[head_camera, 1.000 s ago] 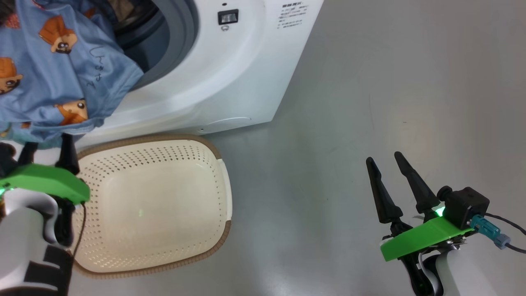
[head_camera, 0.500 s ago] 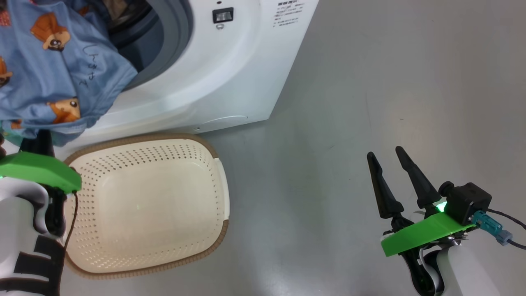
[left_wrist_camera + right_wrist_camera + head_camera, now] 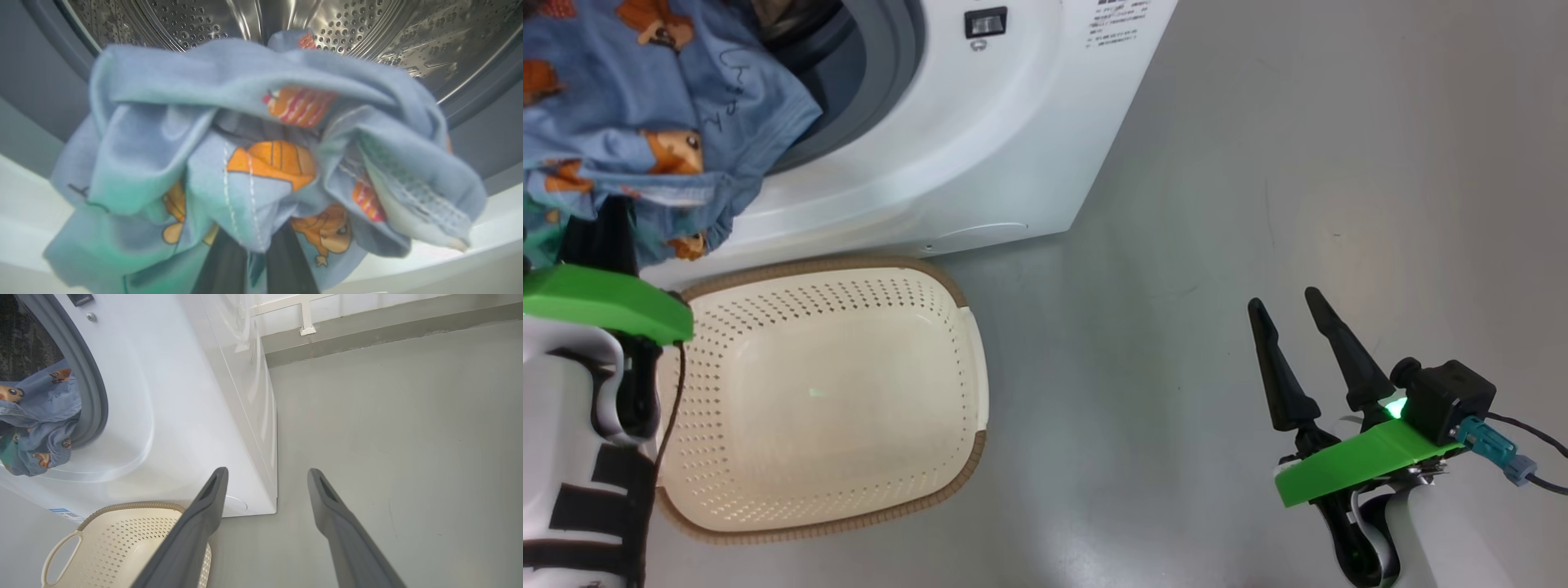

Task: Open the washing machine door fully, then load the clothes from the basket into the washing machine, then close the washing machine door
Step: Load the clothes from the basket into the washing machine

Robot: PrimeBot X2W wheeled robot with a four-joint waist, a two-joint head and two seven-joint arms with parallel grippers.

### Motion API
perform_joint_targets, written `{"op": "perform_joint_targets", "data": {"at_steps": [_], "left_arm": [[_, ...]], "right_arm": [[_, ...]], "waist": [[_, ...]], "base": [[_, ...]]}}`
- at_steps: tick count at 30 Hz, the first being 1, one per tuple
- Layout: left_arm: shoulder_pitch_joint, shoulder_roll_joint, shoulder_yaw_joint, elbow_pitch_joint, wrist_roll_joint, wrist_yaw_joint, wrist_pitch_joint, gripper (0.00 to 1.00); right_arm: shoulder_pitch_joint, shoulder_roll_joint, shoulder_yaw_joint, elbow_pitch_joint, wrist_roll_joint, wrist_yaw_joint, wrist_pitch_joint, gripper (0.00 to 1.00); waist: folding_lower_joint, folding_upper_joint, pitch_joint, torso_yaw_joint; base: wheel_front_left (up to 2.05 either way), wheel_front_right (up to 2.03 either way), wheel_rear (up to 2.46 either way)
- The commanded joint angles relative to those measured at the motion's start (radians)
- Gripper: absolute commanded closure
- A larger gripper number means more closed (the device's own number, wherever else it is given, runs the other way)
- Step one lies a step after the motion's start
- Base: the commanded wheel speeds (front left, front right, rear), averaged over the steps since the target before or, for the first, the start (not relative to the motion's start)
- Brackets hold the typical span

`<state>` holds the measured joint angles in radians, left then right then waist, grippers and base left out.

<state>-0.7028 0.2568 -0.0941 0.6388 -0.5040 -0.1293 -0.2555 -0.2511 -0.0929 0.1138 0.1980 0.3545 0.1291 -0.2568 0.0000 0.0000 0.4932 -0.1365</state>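
Left jaws have now clenched the clothes (image 3: 261,163); right jaws gape; handwriting (image 3: 725,88) on cloth illegible.

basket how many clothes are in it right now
0. The basket looks bare inside, though the left arm hides one edge. The clothes hang at the washing machine mouth, pinched by the left gripper.
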Motion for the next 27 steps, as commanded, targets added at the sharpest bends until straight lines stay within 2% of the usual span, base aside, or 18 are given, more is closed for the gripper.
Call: {"op": "perform_joint_targets", "data": {"at_steps": [1,8,17,22,27], "left_arm": [[-0.023,0.051,0.02,-0.032,-0.008,-0.001,-0.006,1.0],[-0.115,0.078,-0.035,-0.021,-0.044,-0.001,-0.006,1.0],[-0.283,0.126,-0.158,0.135,-0.136,-0.001,-0.006,1.0],[-0.378,0.153,-0.146,0.197,-0.169,-0.001,-0.006,1.0],[-0.43,0.176,-0.111,0.192,-0.121,-0.001,-0.006,1.0]], "right_arm": [[-0.008,0.005,0.021,-0.024,-0.002,0.002,-0.005,0.0],[-0.014,0.02,0.025,-0.022,0.007,0.002,-0.005,0.0],[-0.014,0.034,0.041,-0.018,0.015,0.002,-0.005,0.0],[-0.012,0.038,0.053,-0.017,0.019,0.002,-0.005,0.0],[-0.014,0.04,0.059,-0.019,0.021,0.002,-0.005,0.0]], "waist": [[0.0,0.0,0.002,-0.003],[0.0,0.0,0.013,-0.029],[0.0,0.0,0.016,-0.075],[0.0,0.0,0.016,-0.102],[0.0,0.0,0.024,-0.123]], "base": [[0.0,0.0,0.0],[0.0,0.0,0.0],[0.0,0.0,0.0],[0.0,0.0,0.0],[0.0,0.0,0.0]]}}
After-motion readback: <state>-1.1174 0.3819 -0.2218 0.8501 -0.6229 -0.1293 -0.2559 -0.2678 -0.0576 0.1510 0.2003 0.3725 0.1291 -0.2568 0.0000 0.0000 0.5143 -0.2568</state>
